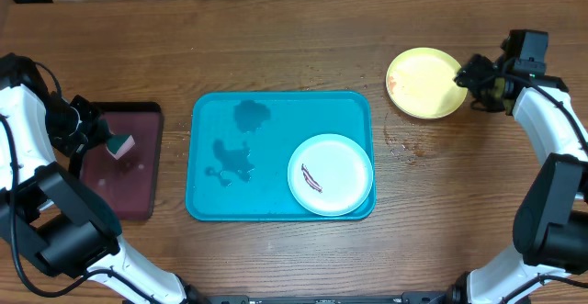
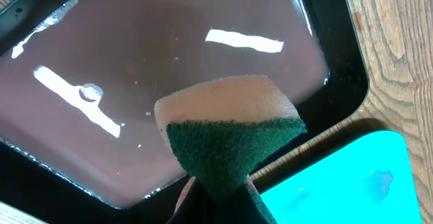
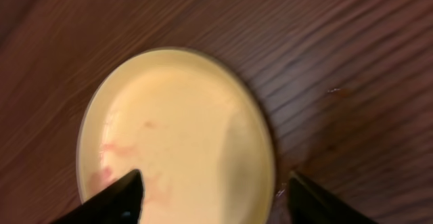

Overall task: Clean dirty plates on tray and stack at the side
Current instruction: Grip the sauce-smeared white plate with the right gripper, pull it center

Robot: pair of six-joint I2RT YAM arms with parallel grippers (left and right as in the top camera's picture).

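Right gripper [image 3: 215, 178] stands apart over the pale-yellow plate [image 3: 177, 126], faint reddish smears near its rim; left gripper [image 2: 215, 204] clamps the sponge [image 2: 230, 132].

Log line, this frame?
left gripper: shut on sponge over maroon tray | right gripper: open at yellow plate | white plate: smeared, on blue tray

A smeared white round plate [image 1: 331, 174] lies in the turquoise rectangular plastic tray [image 1: 312, 120]; a pale yellow round plate [image 1: 424, 82] rests outside it.
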